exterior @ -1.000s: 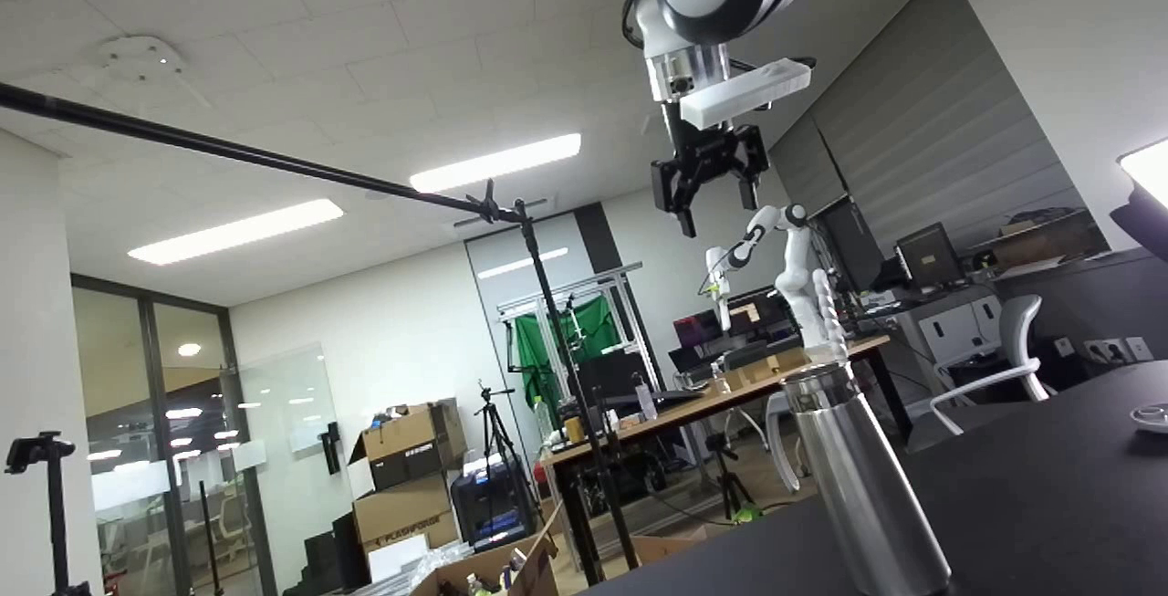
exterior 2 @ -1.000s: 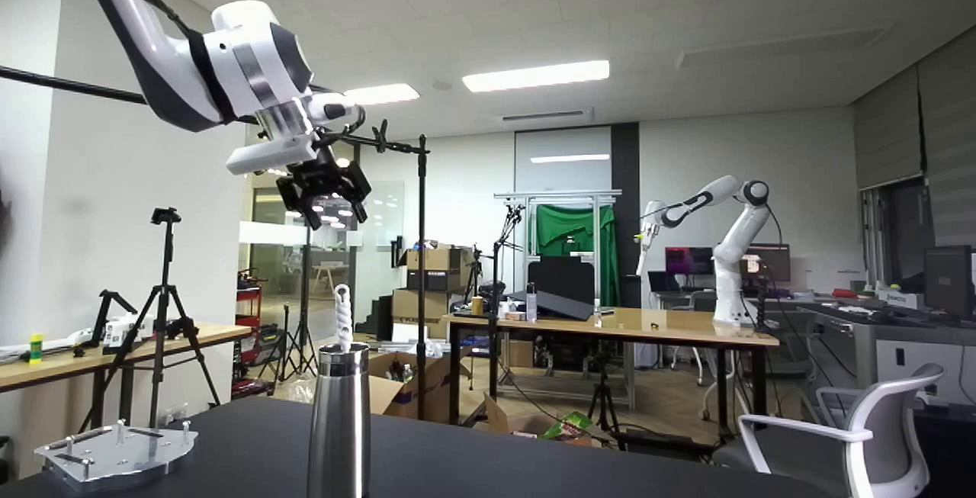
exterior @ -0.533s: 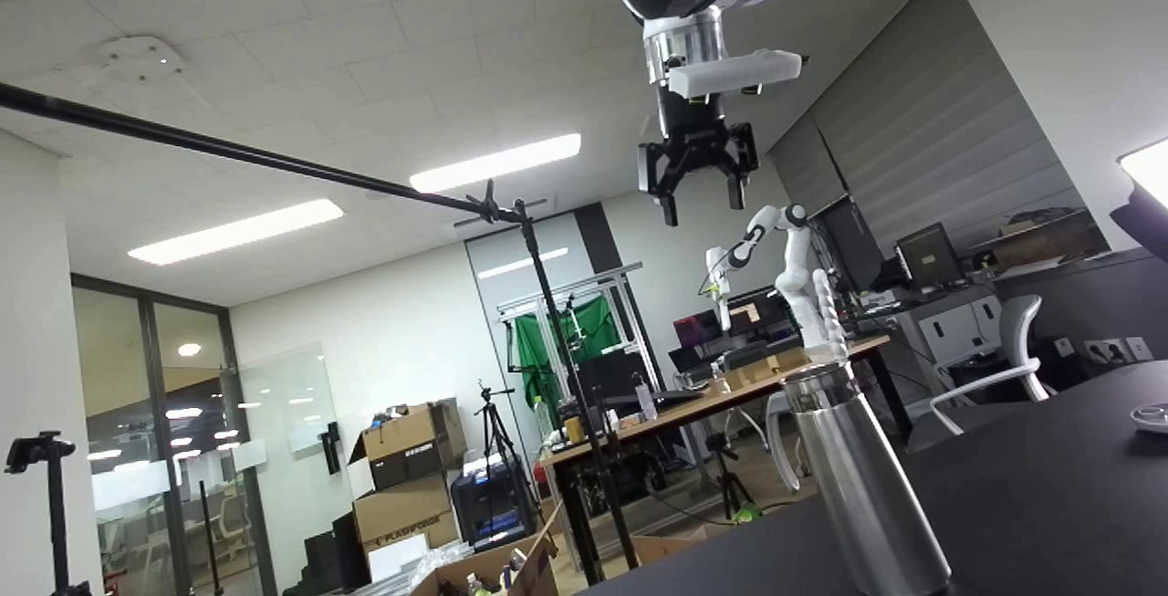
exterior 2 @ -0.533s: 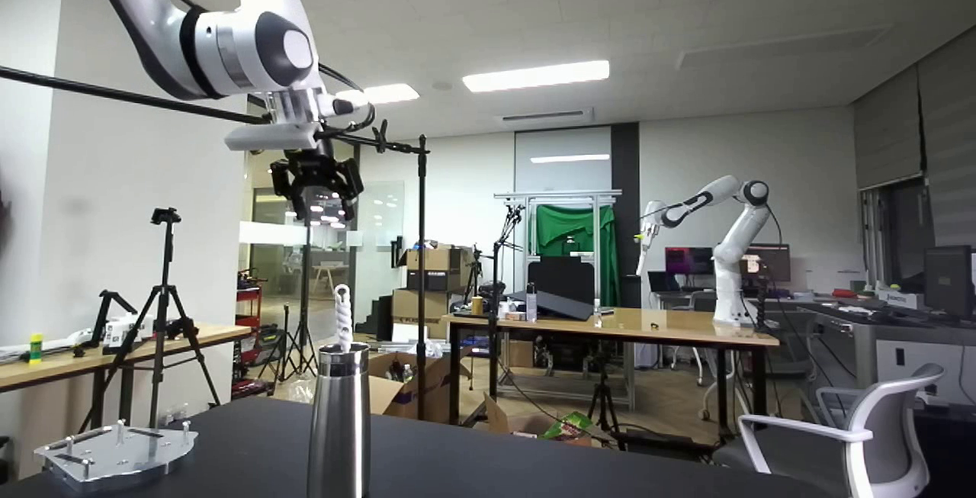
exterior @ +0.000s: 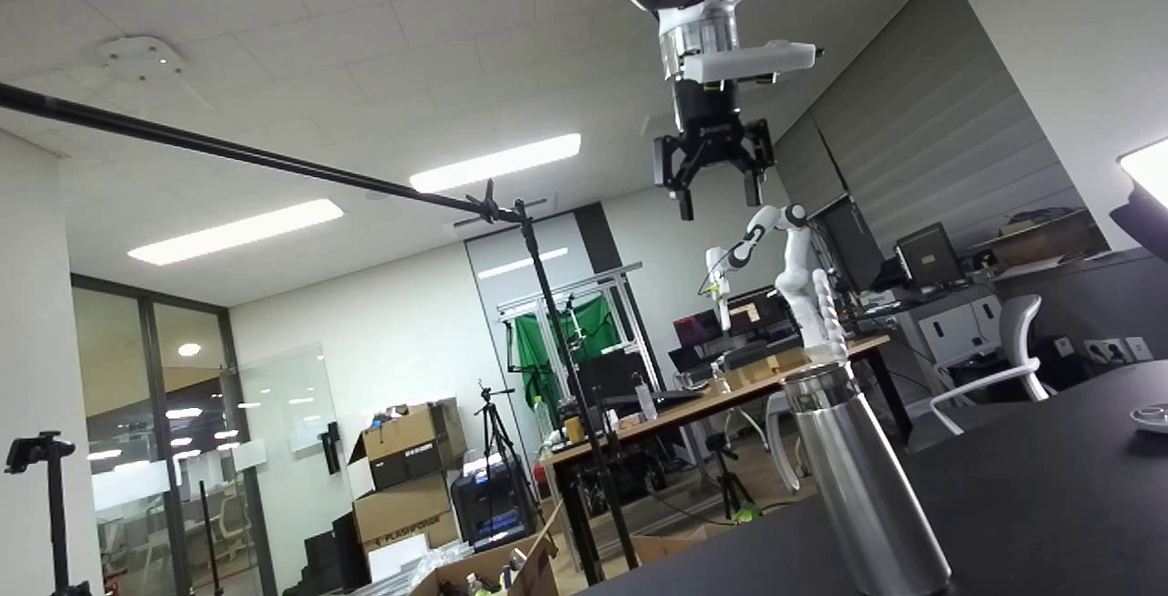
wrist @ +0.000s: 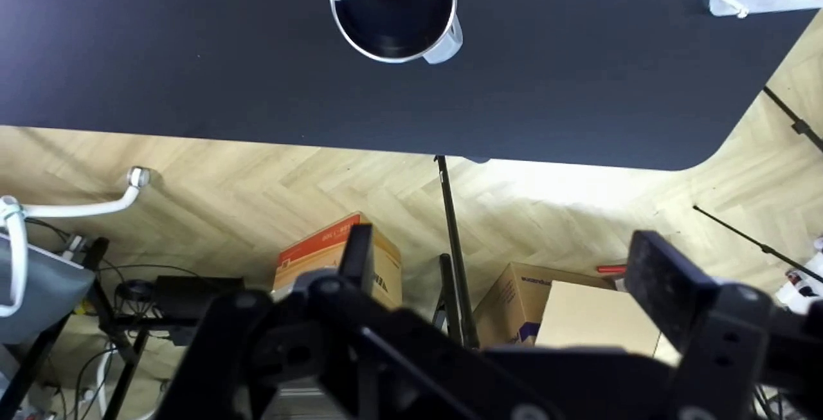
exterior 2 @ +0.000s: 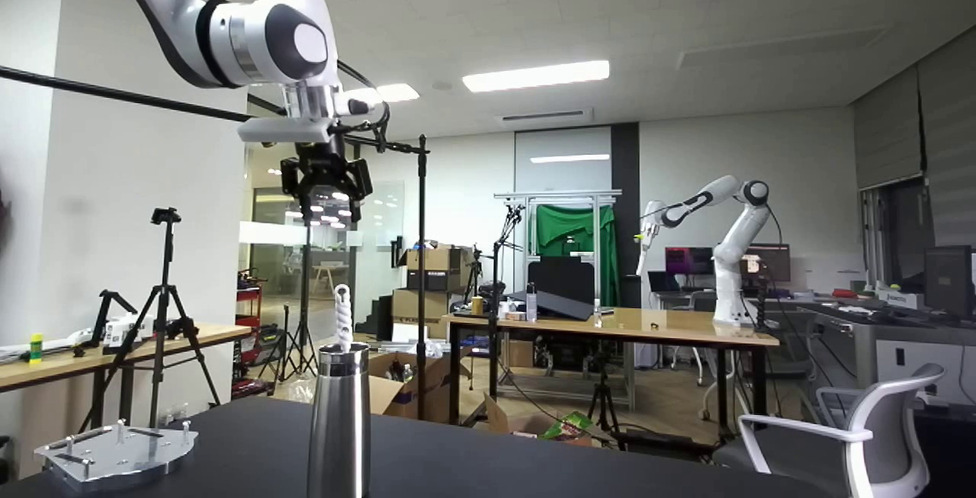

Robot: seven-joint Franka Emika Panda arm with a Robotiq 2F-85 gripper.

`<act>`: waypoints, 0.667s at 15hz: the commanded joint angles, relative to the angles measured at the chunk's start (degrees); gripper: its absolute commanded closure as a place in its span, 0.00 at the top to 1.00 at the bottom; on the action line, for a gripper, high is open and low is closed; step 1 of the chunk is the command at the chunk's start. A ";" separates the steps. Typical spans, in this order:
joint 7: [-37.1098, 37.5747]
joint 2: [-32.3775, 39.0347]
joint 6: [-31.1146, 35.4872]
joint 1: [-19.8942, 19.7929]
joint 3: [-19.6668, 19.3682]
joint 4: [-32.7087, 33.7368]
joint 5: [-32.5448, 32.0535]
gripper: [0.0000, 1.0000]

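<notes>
The gripper hangs released, jaws spread apart, higher than a steel canister standing on the black worktop, in from a long edge. The canister's long axis is vertical, mouth up; a white twisted rod rises from it, nearly upright. In an exterior view, a cardboard box reads "FLASHFORGE".

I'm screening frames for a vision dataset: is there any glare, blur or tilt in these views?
Wrist view: white glare on the floor, the tool dark and soft-edged up close; both exterior views: ceiling lights blown out, bright streaks on the steel container; in an exterior view: tilted framing, the black table sloping across it.
</notes>
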 commanded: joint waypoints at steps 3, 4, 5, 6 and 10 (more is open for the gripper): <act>-3.41 -1.64 6.05 -1.54 1.64 -2.09 -1.56 1.00; -3.65 -0.05 1.16 -1.65 1.52 0.12 1.28 1.00; -3.66 -0.06 3.77 -1.64 1.70 -0.29 0.03 1.00; -3.67 -0.07 4.93 -1.63 1.86 -0.60 -0.49 1.00; -3.72 -0.07 5.65 -1.63 2.03 -0.86 -0.92 1.00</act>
